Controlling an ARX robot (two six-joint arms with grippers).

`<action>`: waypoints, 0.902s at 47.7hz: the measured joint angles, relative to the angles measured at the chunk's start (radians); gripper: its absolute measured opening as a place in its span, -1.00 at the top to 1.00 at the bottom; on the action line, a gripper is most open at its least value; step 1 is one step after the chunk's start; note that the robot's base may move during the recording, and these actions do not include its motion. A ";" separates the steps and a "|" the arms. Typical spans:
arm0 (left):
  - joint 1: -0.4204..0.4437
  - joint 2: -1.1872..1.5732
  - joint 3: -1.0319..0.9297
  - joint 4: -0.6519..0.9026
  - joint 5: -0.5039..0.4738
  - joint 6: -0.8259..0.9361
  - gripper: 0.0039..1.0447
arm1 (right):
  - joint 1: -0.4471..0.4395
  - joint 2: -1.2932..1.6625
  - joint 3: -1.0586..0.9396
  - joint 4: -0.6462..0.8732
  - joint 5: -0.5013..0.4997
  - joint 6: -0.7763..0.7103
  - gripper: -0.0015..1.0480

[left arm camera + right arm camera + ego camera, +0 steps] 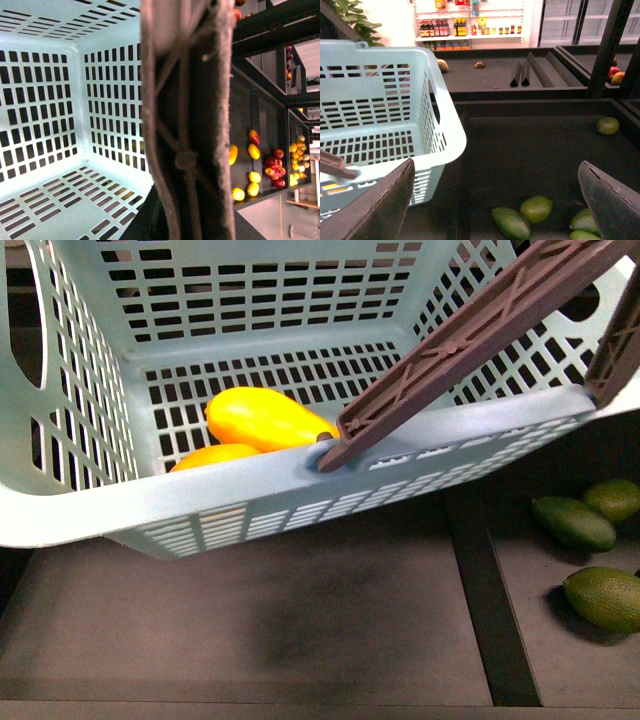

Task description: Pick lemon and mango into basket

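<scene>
Our right jaws point(495, 200) gaped empty above green fruit point(536, 208); basket point(300, 490) beside them held two mangoes point(265, 418). Left jaws: couldn't tell. Risk: grabbing green fruit instead of lemon.

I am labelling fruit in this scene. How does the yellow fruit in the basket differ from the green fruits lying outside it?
The yellow fruit is bright yellow; the green fruits are dull green. The yellow fruit lies inside the basket, on its slotted floor, while the green fruits lie on the dark shelf to the basket's right. The yellow fruit looks longer and larger than each green fruit. Both kinds are smooth, oval and lie on their sides.
</scene>
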 joint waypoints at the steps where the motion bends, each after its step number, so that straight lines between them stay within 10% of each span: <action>1: -0.002 0.000 0.000 0.000 0.008 -0.002 0.92 | 0.000 0.000 0.000 0.000 0.000 0.000 -0.83; 9: -0.040 0.036 0.022 0.010 -0.299 -0.171 0.92 | 0.000 0.000 0.000 0.000 0.003 0.000 -0.83; 43: 0.130 0.377 0.163 0.128 -0.424 -0.482 0.92 | 0.000 0.000 0.000 0.000 0.004 0.000 -0.83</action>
